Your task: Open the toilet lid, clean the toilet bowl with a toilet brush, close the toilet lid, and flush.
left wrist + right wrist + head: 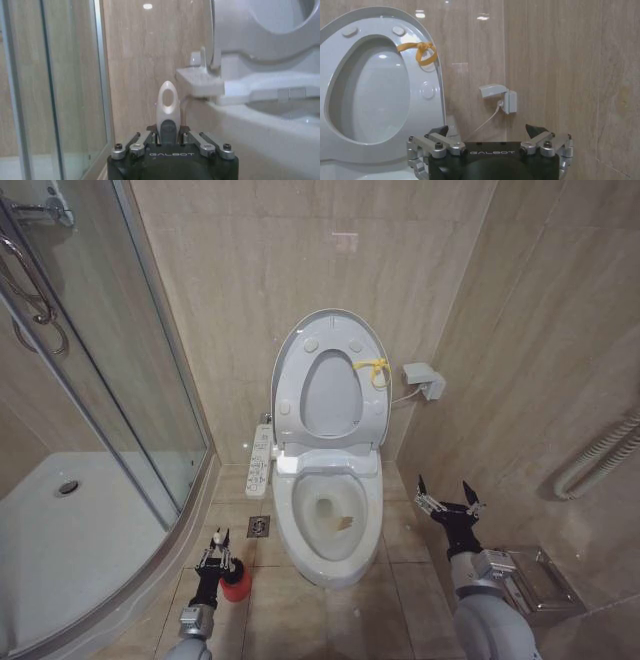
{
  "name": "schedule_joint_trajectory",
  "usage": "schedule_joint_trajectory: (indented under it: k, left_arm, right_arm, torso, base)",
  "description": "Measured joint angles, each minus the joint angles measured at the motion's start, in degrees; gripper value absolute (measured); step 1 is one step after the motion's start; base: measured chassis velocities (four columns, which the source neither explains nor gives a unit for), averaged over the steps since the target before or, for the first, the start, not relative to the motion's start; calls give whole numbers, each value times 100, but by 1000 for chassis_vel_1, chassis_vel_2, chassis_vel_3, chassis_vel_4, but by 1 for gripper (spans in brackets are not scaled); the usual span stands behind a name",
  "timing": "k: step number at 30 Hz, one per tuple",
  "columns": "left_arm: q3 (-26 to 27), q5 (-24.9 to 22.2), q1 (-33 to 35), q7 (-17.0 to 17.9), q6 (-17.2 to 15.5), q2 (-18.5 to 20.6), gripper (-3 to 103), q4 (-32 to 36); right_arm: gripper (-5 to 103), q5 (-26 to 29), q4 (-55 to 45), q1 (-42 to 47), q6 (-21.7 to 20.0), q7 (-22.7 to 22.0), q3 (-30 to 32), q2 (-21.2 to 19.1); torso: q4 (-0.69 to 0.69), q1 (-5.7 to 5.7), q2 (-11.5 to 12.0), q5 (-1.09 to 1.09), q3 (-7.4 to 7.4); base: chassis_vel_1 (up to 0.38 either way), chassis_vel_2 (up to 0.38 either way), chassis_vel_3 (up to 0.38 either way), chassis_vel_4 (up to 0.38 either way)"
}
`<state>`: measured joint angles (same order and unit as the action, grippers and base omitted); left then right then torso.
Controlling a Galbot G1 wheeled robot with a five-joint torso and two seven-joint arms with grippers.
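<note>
1. "GALBOT" is showing in white letters on the black body of each gripper in both wrist views; whatever is printed on the button panel point(259, 462) is too small to read.
2. At the far left, a glass shower enclosure point(90, 410) is standing beside the toilet, its tray running out of the picture.
3. The left gripper point(214, 555) is sitting low over the red cup holder point(236, 584), its fingers closed on the toilet brush point(167, 107). The pale looped handle end is standing up between them in the left wrist view; the bristle head is hidden.
4. The toilet bowl point(328, 515) is standing in the middle, white, with a yellowish stain at its bottom. Its base is fully in view above the lower edge.
5. The toilet lid point(329, 380) is standing raised against the wall with the ring seat resting against it, round bumpers and a yellow tie point(374, 370) showing.
6. A small white wall box point(424, 379) with a cable is hanging right of the lid.
7. The right gripper point(446, 498) is hovering right of the bowl, fingers spread wide, holding nothing.
</note>
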<state>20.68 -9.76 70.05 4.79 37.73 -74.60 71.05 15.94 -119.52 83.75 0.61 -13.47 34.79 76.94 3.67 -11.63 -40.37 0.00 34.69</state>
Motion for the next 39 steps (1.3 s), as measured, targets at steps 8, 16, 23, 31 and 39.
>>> schedule_joint_trajectory:
  k: [8,16,23,31,39]
  left_arm:
    - [192,97,908,259,-341,194,24,1925]
    - [315,133,1582,470,-523,413,24,3427]
    - [297,83,1819,726,-940,738,24,4539]
    - [87,-327,1242,787,-1571,1445,24,5217]
    - [-412,-1124,507,698,-1827,2234,24,5002]
  right_arm:
    - [100,0,0,0,0,0,0,0]
    - [100,0,0,0,0,0,0,0]
    - [100,0,0,0,0,0,0,0]
    - [100,0,0,0,0,0,0,0]
    - [100,0,0,0,0,0,0,0]
  torso:
    - [0,0,0,0,0]
    - [0,0,0,0,0]
    - [-1,0,0,0,0]
    - [1,0,0,-1,0]
    - [-2,0,0,-2,0]
  base:
    - [0,0,0,0]
    - [0,0,0,0]
    - [0,0,0,0]
    - [0,0,0,0]
    - [0,0,0,0]
